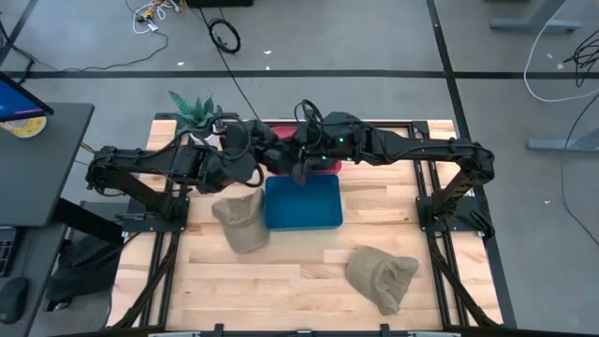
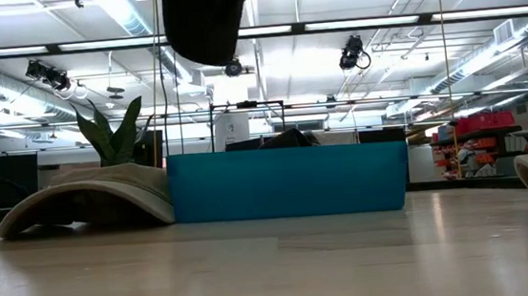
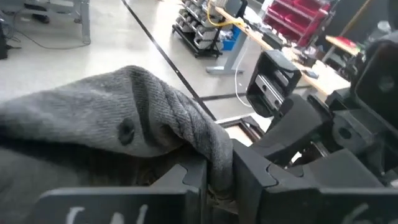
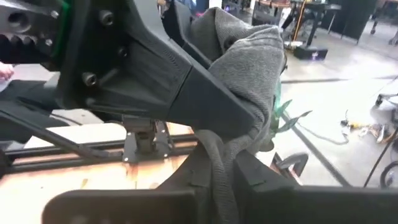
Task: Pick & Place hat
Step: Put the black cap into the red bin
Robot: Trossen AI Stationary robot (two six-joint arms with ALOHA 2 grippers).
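Hat (image 3: pixel 124 130), a grey knit one, hangs between my two hands at upper centre of the high frame, above the far edge of the blue bin (image 1: pixel 302 203). My left hand (image 3: pixel 217 180) and right hand (image 4: pixel 217 177) both pinch its fabric. The bin lies just below it, toward the frame's lower edge, on the counter (image 1: pixel 281 271).

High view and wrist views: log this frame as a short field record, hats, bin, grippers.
held hat: grey knit hat, gripped by both arms above the bin's far edge
left gripper: shut on grey hat
right gripper: shut on grey hat
bin: blue bin, mid-table
other hats: tan hat touching bin's left side; tan hat at near right
plant: plant, far left corner
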